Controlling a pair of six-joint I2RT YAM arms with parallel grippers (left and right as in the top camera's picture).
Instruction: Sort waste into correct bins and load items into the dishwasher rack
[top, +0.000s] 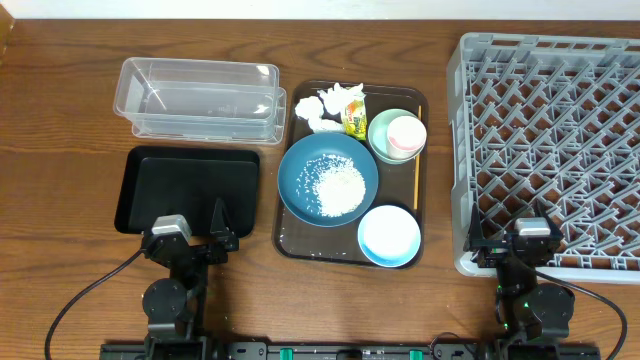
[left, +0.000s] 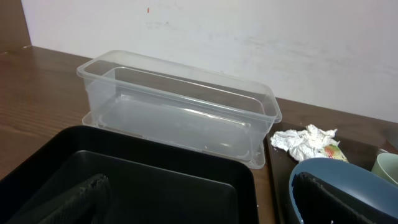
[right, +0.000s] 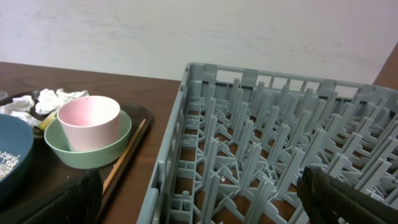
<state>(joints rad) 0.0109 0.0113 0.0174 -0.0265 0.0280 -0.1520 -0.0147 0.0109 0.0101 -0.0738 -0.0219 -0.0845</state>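
Note:
On the brown serving tray (top: 284, 243), the dark-blue bowl (top: 300, 170) holds a heap of rice (top: 335, 185). The light-blue bowl (top: 389, 236) sits in front of it. The pink cup (top: 406, 133) stands in the mint-green bowl (top: 378, 140). Crumpled tissues (top: 328, 106) and the yellow-green wrapper (top: 354, 118) lie at the tray's back. The yellow-orange stick (top: 416, 165) lies along its right edge. My left gripper (top: 190, 238) is open and empty at the front of the black tray (top: 188, 185). My right gripper (top: 520, 245) is open and empty at the grey rack's (top: 550, 120) front-left corner.
The clear tub (top: 200, 95) stands behind the black tray and is empty in the left wrist view (left: 180, 112). The right wrist view shows the rack's wall (right: 174, 143) close ahead, with the cup (right: 89, 121) and the stick (right: 124, 158) to its left.

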